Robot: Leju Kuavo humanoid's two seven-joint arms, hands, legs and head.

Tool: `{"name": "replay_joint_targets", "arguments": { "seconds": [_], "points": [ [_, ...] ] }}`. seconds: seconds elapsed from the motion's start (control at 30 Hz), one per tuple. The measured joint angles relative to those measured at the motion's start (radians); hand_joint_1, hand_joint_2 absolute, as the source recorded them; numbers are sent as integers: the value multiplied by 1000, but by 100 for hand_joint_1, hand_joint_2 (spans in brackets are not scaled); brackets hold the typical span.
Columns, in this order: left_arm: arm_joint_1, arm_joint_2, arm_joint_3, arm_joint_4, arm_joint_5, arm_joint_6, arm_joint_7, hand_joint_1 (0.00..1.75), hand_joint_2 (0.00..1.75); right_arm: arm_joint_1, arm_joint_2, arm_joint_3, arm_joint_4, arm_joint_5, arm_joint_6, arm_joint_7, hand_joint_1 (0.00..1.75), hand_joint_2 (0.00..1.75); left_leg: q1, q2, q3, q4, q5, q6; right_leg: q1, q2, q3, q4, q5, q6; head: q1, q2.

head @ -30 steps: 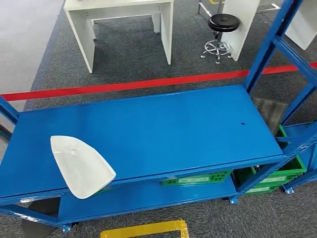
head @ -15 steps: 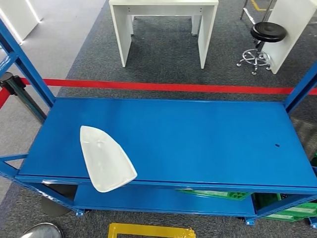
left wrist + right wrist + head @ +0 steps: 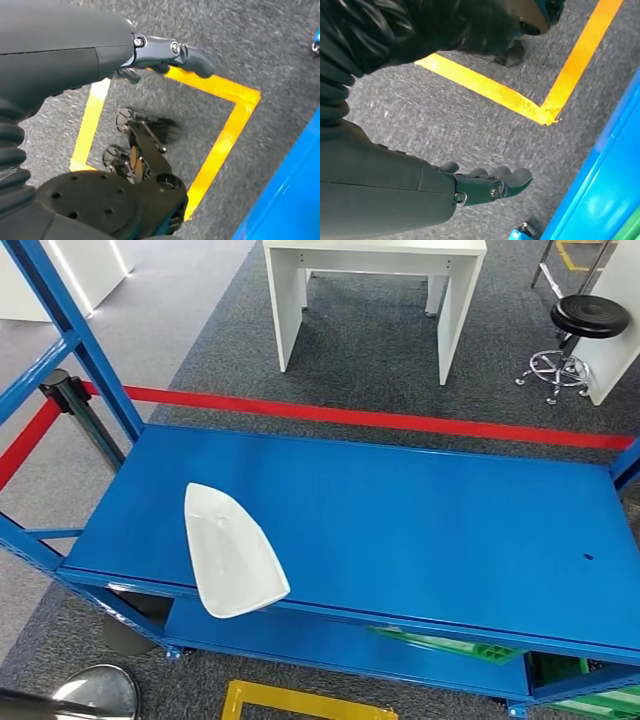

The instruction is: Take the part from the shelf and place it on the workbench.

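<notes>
White moulded part [image 3: 230,555] overhangs the shelf's [image 3: 423,520] near-left edge; likely light, stiff, slick. Grip that overhanging rim. Left hand [image 3: 170,54] and right hand [image 3: 490,184] hang released.

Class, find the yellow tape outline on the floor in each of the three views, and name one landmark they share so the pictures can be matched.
Head view: yellow tape outline at the bottom edge, on the carpet in front of the blue shelf.
Left wrist view: a yellow corner on the carpet beyond the left hand.
Right wrist view: a yellow corner beyond the right hand.
Shared landmark: the blue shelf's edge.
</notes>
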Motion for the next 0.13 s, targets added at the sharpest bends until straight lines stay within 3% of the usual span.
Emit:
{"name": "replay_joint_targets", "arguments": {
  "seconds": [0.07,0.13],
  "points": [
    [1,-1,-3,0,1,0,0,0,175,-2,0,-1,0,0,-8,7,0,175,0,-1,2,-6,0,-10,0,0,-3,0,-2,0,1,0],
    [3,-1,-5,0,1,-1,0,0,175,-1,0,-1,0,0,-14,9,0,175,-1,-1,3,-5,-3,-9,-2,0,-2,-3,-2,3,2,0]
  ]
}}
